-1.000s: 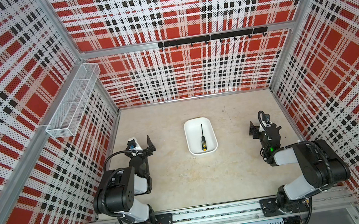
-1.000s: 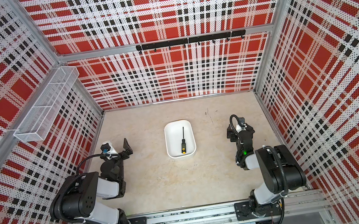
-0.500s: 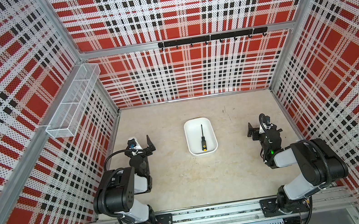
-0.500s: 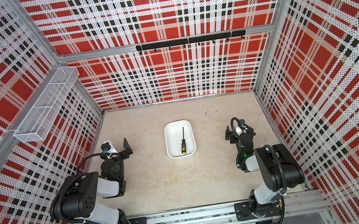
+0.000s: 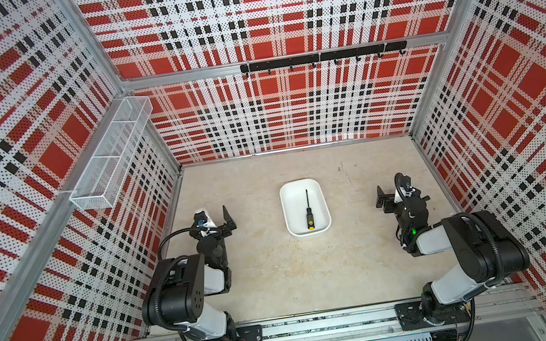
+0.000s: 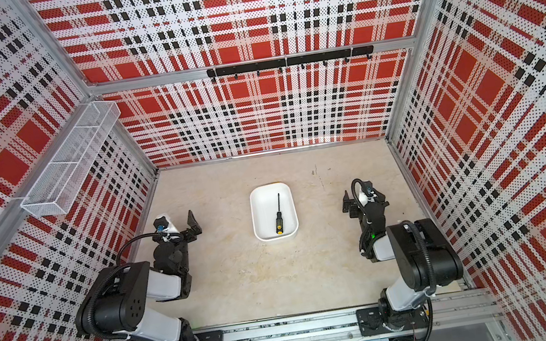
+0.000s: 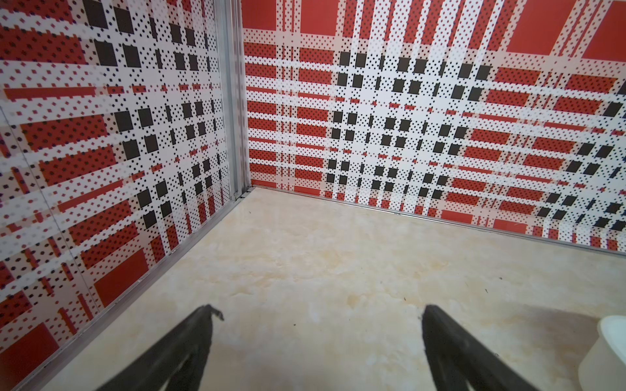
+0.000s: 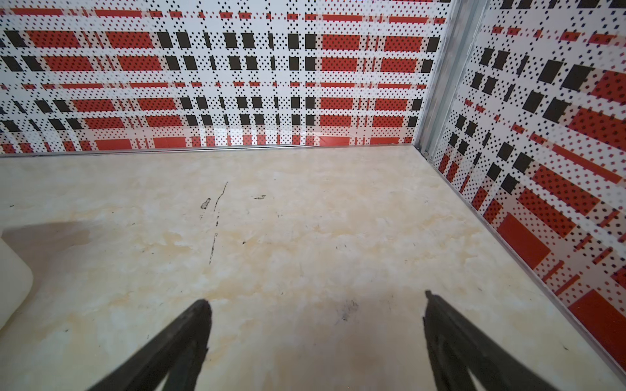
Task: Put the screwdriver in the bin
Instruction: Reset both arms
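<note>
Two arms sat folded low in both top views. The left gripper [image 5: 216,219] was at the lower left of the table [image 5: 279,279] and the right gripper [image 5: 396,195] at the lower right. Each was well apart from the bin [image 5: 287,212] at the centre. The screwdriver [image 5: 308,210] lay flat inside the bin, with its shaft toward the top of the frame and its yellow cap near the bin's lower wall. Only bare beige tabletop lay between either gripper and the bin. A wire-mesh basket [image 5: 110,158] hung on the side wall at upper left, and a black hook rail [image 5: 321,57] ran across the back wall at upper centre.

The left wrist view showed that gripper's two dark fingers [image 7: 183,348] spread wide, open, with plain tabletop between them. A white corner of the bin [image 7: 609,352] sat at the frame's edge, and the plaid wall corner stood beyond.

The right wrist view showed its fingers [image 8: 183,335] just as wide, open, over bare tabletop. Dark scuff marks [image 8: 216,216] lay ahead of them, and the bin's white wall [image 8: 12,281] sat at the frame's edge.
</note>
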Tool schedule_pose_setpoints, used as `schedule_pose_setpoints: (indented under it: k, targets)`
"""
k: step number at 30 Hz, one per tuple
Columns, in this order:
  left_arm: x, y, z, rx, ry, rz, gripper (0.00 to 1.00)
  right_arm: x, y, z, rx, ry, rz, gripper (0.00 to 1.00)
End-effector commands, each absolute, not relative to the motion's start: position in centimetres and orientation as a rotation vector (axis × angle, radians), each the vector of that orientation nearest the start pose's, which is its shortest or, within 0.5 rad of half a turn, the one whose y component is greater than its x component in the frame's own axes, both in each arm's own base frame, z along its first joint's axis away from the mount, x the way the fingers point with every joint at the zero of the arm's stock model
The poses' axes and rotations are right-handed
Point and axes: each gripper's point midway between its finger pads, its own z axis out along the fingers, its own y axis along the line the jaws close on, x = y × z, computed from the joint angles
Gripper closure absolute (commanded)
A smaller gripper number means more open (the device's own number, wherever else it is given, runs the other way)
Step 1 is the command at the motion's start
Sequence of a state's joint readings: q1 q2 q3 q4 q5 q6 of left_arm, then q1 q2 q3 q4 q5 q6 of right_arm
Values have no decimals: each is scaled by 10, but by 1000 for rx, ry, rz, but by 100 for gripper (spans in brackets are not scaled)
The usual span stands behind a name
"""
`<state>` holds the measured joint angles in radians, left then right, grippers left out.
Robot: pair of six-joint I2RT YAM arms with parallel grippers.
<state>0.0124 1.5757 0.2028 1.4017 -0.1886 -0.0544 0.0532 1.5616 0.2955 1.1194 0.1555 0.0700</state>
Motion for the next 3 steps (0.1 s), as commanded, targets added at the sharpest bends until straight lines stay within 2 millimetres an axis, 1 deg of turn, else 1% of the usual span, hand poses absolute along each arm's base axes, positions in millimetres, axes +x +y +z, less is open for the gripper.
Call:
schedule_pose_setpoints:
  k: [1,3]
  targets:
    - [371,37,159,-195,1522,125,2,391,-9,129,125,1693,-47,0]
    - [371,37,159,-195,1523,123,2,390,-9,130,123,1688,-52,0]
